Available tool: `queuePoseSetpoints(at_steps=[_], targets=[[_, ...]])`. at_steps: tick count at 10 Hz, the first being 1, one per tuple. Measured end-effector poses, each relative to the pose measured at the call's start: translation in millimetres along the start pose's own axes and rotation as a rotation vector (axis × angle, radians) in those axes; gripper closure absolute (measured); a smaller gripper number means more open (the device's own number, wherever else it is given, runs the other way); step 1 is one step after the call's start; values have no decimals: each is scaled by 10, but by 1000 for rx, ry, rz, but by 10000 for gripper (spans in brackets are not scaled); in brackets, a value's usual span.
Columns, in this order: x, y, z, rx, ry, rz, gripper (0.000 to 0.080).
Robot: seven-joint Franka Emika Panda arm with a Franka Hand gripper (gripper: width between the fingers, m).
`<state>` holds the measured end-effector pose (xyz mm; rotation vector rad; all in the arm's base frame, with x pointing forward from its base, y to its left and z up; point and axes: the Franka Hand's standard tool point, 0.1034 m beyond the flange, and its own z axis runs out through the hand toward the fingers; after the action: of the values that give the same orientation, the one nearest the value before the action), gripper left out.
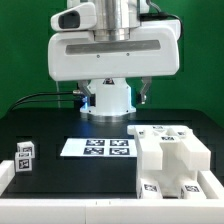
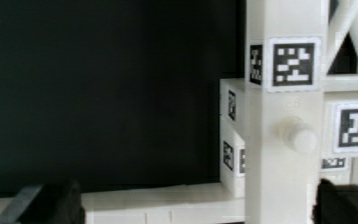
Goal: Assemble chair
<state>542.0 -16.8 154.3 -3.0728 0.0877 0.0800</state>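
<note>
**A:** Where is the arm's white two-finger gripper (image 1: 112, 99) right now?

**B:** It hangs high over the near side of the flat black tabletop (image 1: 50, 135), in front of the marker board (image 1: 100, 147). Its two dark fingers (image 1: 82, 96) sit at the outer ends of the wide white hand.

**A:** So the jaws are apart?

**B:** Spread wide, as far as I can see, and they grip nothing. The wrist view agrees. One dark fingertip (image 2: 39, 205) shows in one lower corner, the other shows in the opposite corner, and neither touches anything.

**A:** And the chair itself?

**B:** A cluster of blocky white plastic chair parts (image 1: 170, 160) rests on the table at the exterior view's right, near the front edge. It sits just beside the marker board, and black-and-white tags show on several faces.

**A:** Anything else lying loose?

**B:** Two small white blocks with black-and-white tags (image 1: 25, 156) stand at the exterior view's left, well apart from the cluster.

**A:** What does the wrist camera catch of the parts?

**B:** A tall white upright post with a square tag (image 2: 286, 62) and more tagged white faces beside it. A round white knob (image 2: 297, 130) sticks out of the post, lower down than its tag. I cannot tell which part of the chair that post is
</note>
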Motion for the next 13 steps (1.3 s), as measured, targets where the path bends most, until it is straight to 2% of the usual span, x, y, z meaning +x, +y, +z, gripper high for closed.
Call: queuePoseSetpoints(at_steps=[1,2,3,4,5,6,8,9,11,12,13], targets=[[-23,77,28,8,-11,-22,150],[-84,388,107,11,-36,-3,150],[-186,730,254,-1,-59,15,150],[-202,929,376,-17,-69,34,150],[-152,994,427,-37,-35,38,150],[-152,952,415,-34,-39,33,150],[-164,985,451,-36,-44,31,150],[-219,1124,546,-35,-57,-10,150],[-469,1586,842,-17,-109,-40,150],[-544,1672,974,-19,-114,-15,150],[-580,1658,1017,-33,-73,13,150]])
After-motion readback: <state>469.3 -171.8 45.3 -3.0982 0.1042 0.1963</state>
